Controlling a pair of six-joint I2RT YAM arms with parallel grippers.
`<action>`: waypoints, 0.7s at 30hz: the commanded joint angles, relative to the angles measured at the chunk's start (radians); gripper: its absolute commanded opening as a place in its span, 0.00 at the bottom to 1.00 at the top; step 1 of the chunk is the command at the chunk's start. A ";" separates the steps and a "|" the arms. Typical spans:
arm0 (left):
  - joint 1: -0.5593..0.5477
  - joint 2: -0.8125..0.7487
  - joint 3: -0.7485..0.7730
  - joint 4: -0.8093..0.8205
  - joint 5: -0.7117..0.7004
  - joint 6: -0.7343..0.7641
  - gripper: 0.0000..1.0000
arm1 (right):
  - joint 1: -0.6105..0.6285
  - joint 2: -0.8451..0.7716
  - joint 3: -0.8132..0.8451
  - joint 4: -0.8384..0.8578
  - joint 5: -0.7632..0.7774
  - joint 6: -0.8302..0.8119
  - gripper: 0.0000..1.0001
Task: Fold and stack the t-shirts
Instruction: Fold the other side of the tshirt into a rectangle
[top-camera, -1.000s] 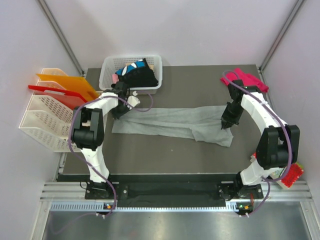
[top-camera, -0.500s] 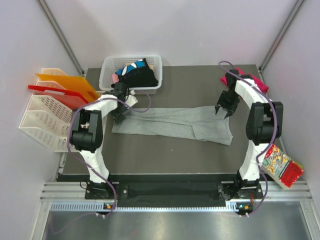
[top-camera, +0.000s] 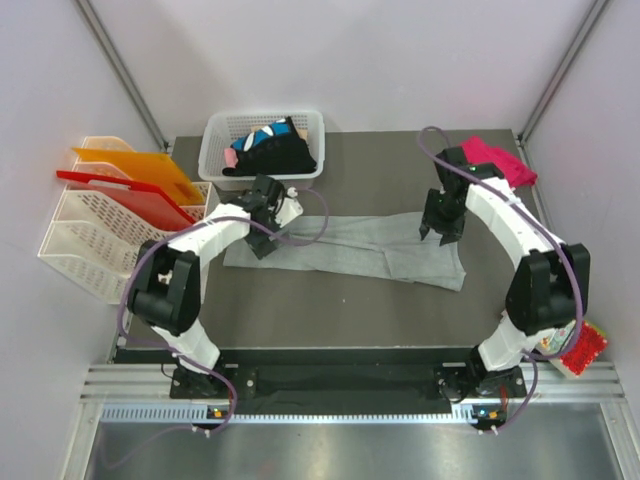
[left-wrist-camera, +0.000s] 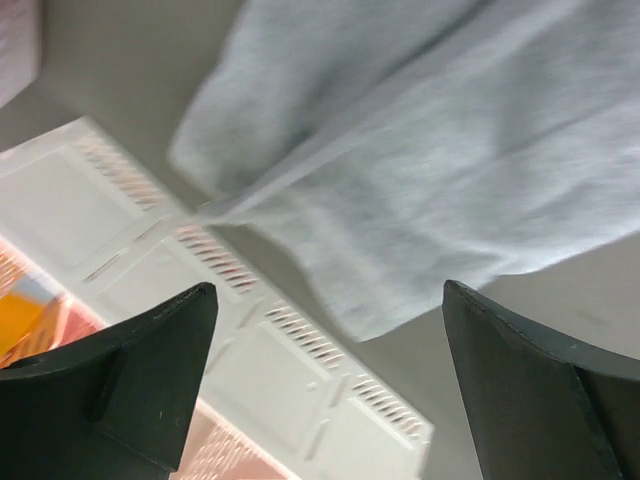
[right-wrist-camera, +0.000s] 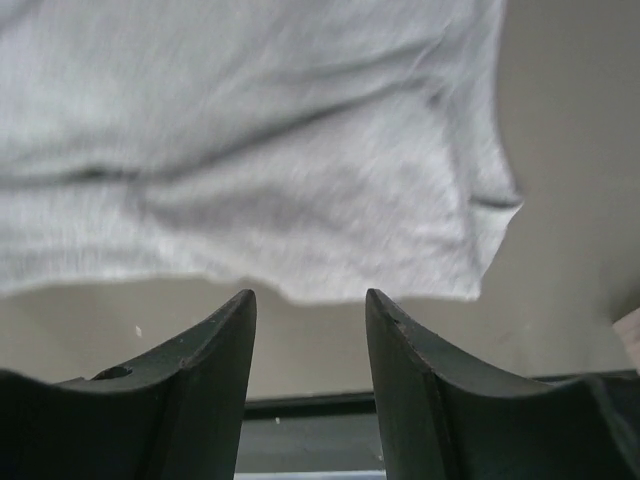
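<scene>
From where I stand, the grey t-shirt (top-camera: 350, 240) lies flat on the dark table (top-camera: 330, 310) as one long band, running from one gripper to the other.

The left gripper (left-wrist-camera: 330, 288) hangs over the shirt's left end with its jaws spread wide and nothing between them. In its wrist view the cloth is blurred. The shirt's corner and a folded edge lie just beyond the fingertips, and past that corner is the side of a white slotted rack (top-camera: 85, 240). I cannot tell whether the fingers touch the cloth.

The right gripper (right-wrist-camera: 309, 295) points down at the shirt's right end. Its jaws are partly apart with only bare table in the gap. The shirt's hem lies just ahead of the fingertips, with one corner curled up on the right.

Beyond the right gripper, towards the table's far right corner, a pink t-shirt (top-camera: 495, 158) lies crumpled and apart from the grey one. Beyond the left gripper sits a white basket (top-camera: 212, 140) holding black t-shirts (top-camera: 285, 152) with blue and white patches. To the outer side of the left gripper, orange and red folders (top-camera: 140, 165) stand in the rack. Well back from the right gripper, by that arm's base, a red snack packet (top-camera: 588, 348) shows at the table's edge, partly hidden by the arm.
</scene>
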 joint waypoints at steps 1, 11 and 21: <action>-0.027 0.040 -0.012 0.036 0.058 -0.084 0.99 | 0.112 -0.083 -0.098 0.016 -0.018 0.002 0.48; 0.008 0.217 0.007 0.131 0.038 -0.069 0.99 | 0.140 0.058 -0.117 0.092 0.003 0.001 0.44; 0.059 0.154 -0.114 0.133 0.054 -0.053 0.98 | 0.055 0.302 0.018 0.166 -0.009 -0.027 0.41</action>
